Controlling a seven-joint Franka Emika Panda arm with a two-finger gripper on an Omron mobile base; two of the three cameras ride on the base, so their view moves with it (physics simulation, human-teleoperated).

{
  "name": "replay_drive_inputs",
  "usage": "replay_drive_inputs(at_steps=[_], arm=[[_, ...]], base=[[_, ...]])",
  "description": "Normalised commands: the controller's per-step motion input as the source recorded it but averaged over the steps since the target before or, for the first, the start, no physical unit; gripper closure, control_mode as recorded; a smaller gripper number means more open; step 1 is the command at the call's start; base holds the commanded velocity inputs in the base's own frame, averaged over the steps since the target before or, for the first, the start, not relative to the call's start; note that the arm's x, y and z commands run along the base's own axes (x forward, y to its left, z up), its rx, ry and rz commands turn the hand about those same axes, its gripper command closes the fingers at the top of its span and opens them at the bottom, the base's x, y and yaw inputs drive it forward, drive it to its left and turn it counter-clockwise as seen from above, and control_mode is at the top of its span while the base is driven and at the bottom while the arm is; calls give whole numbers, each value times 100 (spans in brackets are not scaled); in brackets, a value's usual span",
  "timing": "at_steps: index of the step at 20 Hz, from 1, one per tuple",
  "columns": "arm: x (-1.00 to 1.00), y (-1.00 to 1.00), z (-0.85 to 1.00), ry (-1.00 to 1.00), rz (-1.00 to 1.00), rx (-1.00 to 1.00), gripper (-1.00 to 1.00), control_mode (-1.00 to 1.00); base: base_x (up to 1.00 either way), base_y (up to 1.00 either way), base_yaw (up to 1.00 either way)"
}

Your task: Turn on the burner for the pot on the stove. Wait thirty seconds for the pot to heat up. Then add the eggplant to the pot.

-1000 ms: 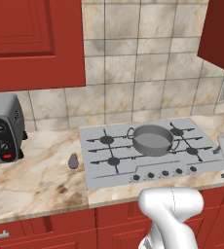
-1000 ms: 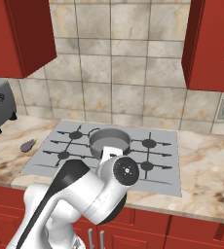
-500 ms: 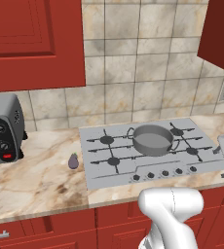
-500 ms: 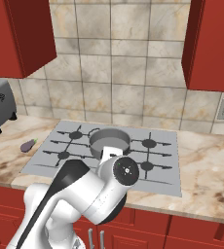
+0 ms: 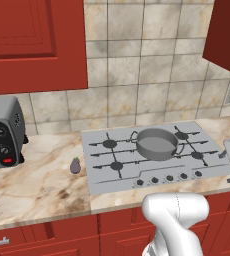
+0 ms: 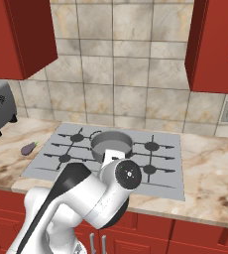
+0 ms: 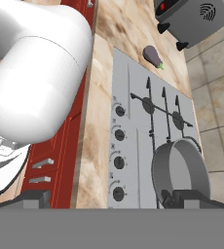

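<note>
Your pot point(image 5: 157, 143) sits on the stove point(image 5: 102, 170), in the middle, between the left and right burners — its inside looks bare grey metal. The eggplant point(image 5: 76, 165) lies on the marble counter point(image 5: 37, 185) just beside the stove's left edge, well apart from the pot. You cannot tell whether the gripper point(image 7: 102, 198) is parted or closed; it holds nothing — its fingertips barely show.

Grey pot point(image 5: 157, 144), purple eggplant point(image 5: 76, 165)
</note>
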Motion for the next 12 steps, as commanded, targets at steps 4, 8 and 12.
replay_drive_inputs(at_steps=[4,8,12], arm=[[0,0,0,0,0,0,-100,-100],[0,0,0,0,0,0,-100,-100],[0,0,0,0,0,0,-100,-100]], base=[[0,0,0],[0,0,0],[0,0,0]])
